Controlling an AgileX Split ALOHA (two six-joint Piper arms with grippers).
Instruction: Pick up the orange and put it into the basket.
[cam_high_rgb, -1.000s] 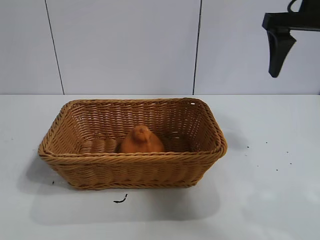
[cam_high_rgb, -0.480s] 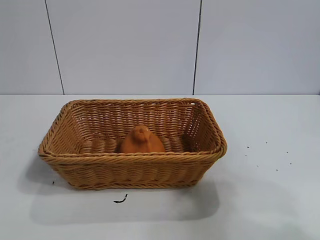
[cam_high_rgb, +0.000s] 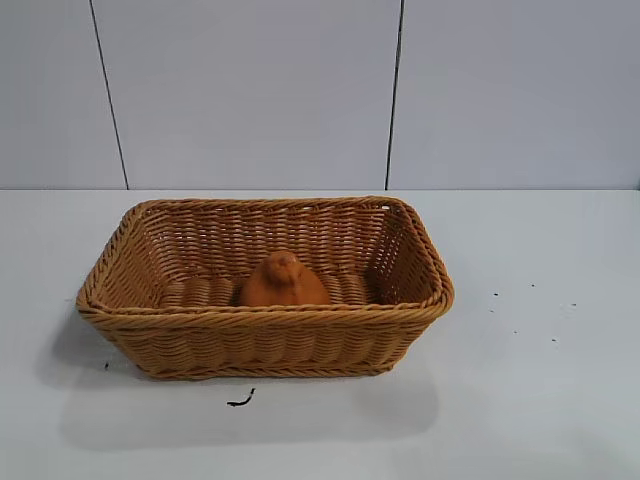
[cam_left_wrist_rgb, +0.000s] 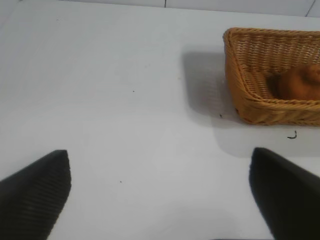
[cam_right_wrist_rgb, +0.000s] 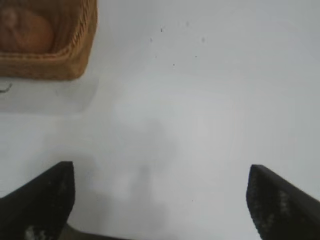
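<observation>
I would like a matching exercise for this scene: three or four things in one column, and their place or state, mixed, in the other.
Things:
1. orange
2. basket
3. left gripper
4. small dark curl

Places or states:
a. on the table, just in front of the basket
b. fingers wide open above bare table
c. lying inside the basket
d. standing on the white table

Pairs: 1-c, 2-d, 3-b, 4-a

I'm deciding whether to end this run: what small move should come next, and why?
Probably none beyond parking both arms: the orange already sits inside the basket, and the left gripper and right gripper are open over bare table, away from it.
</observation>
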